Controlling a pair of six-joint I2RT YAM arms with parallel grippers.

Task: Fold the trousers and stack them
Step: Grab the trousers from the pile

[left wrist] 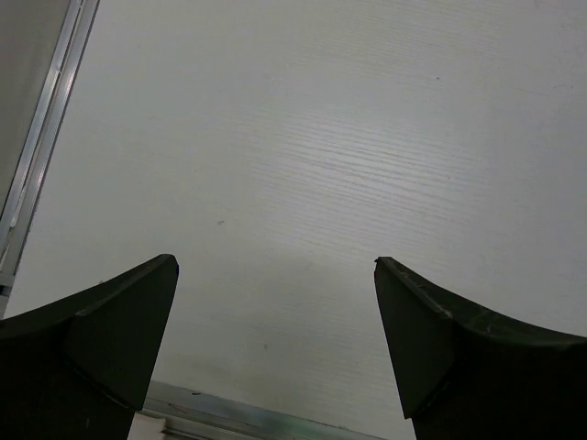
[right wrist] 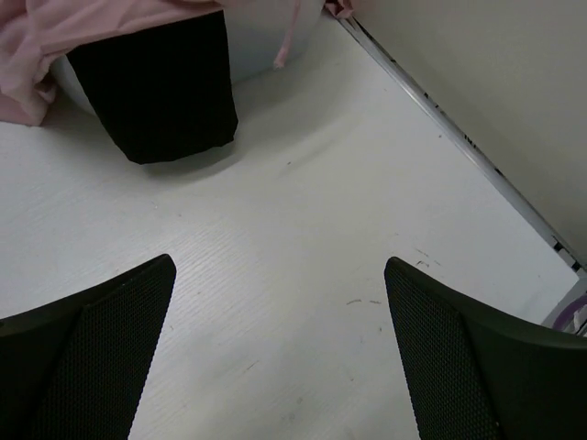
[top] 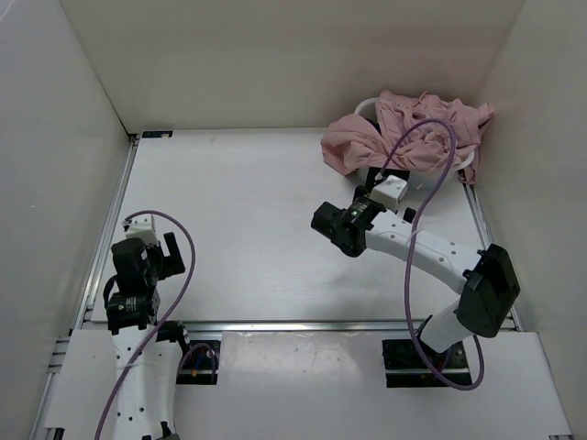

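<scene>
The dusty-pink trousers [top: 413, 128] lie crumpled in a heap in a white basket [top: 471, 170] at the table's back right corner, spilling over its rim. In the right wrist view their fabric [right wrist: 55, 37] shows at the top left and a thin pink drawstring [right wrist: 289, 41] hangs down the basket wall [right wrist: 261, 37]. My right gripper [top: 385, 183] [right wrist: 280, 266] hovers just in front of the basket, open, with bare table between its fingers. My left gripper [top: 151, 249] [left wrist: 275, 261] is near the front left, open and holding nothing.
A dark rectangular piece [right wrist: 160, 87] hangs against the basket's front wall. White walls enclose the table on three sides. Metal rails run along the left edge [left wrist: 41, 137] and the right edge [right wrist: 459, 137]. A purple cable [top: 431, 174] loops over the right arm.
</scene>
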